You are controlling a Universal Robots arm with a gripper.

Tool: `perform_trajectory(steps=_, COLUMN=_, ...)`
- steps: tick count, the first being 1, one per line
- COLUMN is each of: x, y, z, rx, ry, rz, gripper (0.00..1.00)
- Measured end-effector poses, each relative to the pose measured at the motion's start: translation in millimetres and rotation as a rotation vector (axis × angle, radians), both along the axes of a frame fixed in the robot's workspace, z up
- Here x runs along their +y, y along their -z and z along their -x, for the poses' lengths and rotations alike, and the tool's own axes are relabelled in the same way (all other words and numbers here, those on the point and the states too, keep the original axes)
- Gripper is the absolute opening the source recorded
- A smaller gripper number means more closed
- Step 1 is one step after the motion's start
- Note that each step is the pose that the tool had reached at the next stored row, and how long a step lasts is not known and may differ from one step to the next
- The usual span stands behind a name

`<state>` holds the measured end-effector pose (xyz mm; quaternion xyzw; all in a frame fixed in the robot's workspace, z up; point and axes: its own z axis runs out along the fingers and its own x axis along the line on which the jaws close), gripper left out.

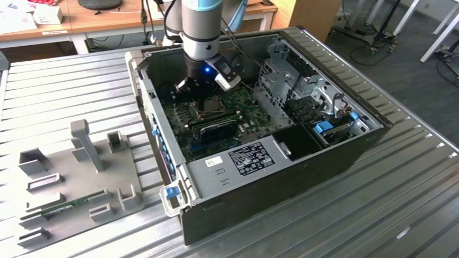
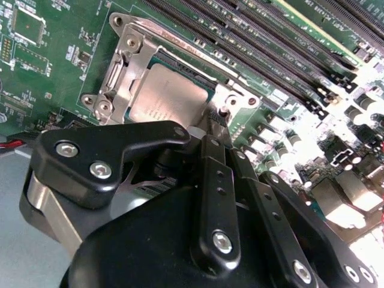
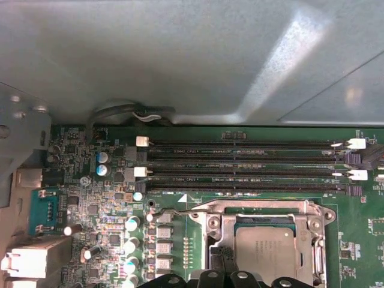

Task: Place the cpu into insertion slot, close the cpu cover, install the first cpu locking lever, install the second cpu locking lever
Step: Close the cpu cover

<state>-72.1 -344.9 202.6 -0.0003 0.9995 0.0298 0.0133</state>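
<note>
While the arm (image 1: 201, 27) reaches into the open case (image 1: 308, 183), the gripper (image 1: 203, 92) hangs narrow at the slot's edge.
On the green board (image 3: 360, 252), the slot (image 2: 180, 60) holds the cpu (image 2: 171, 99) flat. The cover (image 2: 129, 66) looks folded down around it, the metal top showing through its window. In the second wrist view the gripper's tips are drawn together, nothing seen between them, low on the cover's edge. The cpu lies just beside them, inside the frame. A thin wire lever (image 3: 171, 212) runs beside the cover; whether it is latched I cannot tell.
</note>
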Motion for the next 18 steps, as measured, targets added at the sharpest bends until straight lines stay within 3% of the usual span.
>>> perform_trajectory(steps=18, x=0.0, y=2.7, z=0.0, rx=-0.0001, ry=0.000, rz=-0.0001, gripper=0.10)
